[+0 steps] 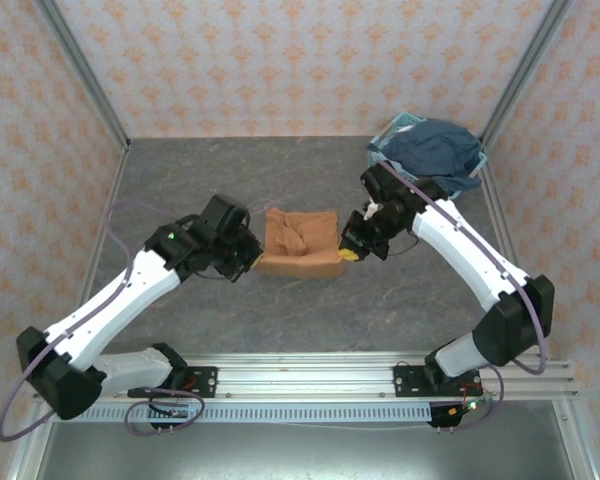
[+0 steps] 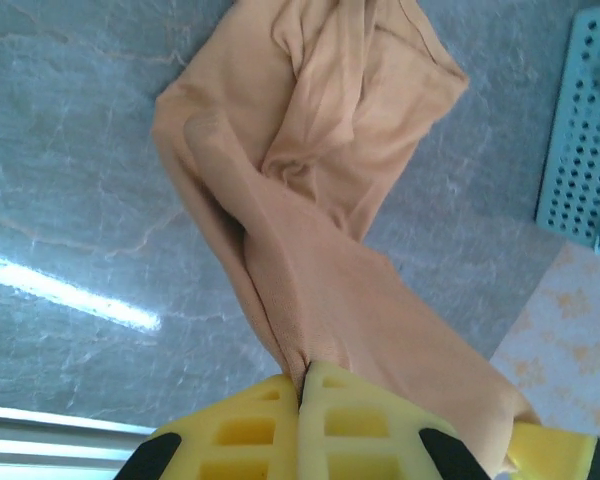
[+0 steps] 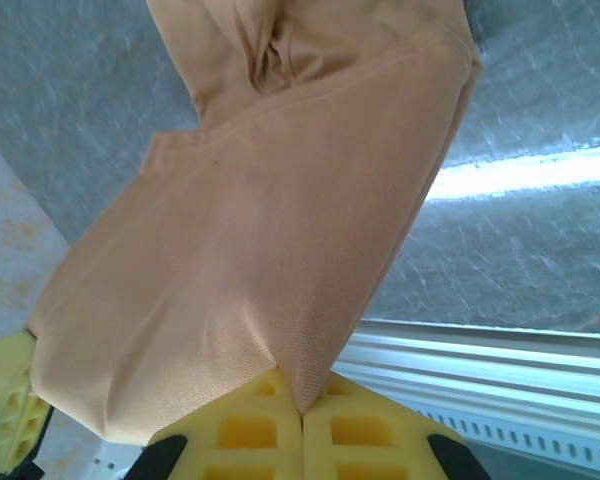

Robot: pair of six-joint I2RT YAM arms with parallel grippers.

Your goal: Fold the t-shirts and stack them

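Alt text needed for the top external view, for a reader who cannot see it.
A bunched orange-tan t-shirt is held at the middle of a grey table, with the left end effector shut on its left edge and the right end effector shut on its right edge. A light-blue basket with dark blue cloth sits in the far right corner.

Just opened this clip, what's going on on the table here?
Both arms are handling one orange-tan t-shirt in the middle of the grey table. The left gripper is shut on the shirt's left side and the right gripper is shut on its right side, with the cloth bunched and partly folded between them. At the back right, a light-blue basket holds a dark blue garment.
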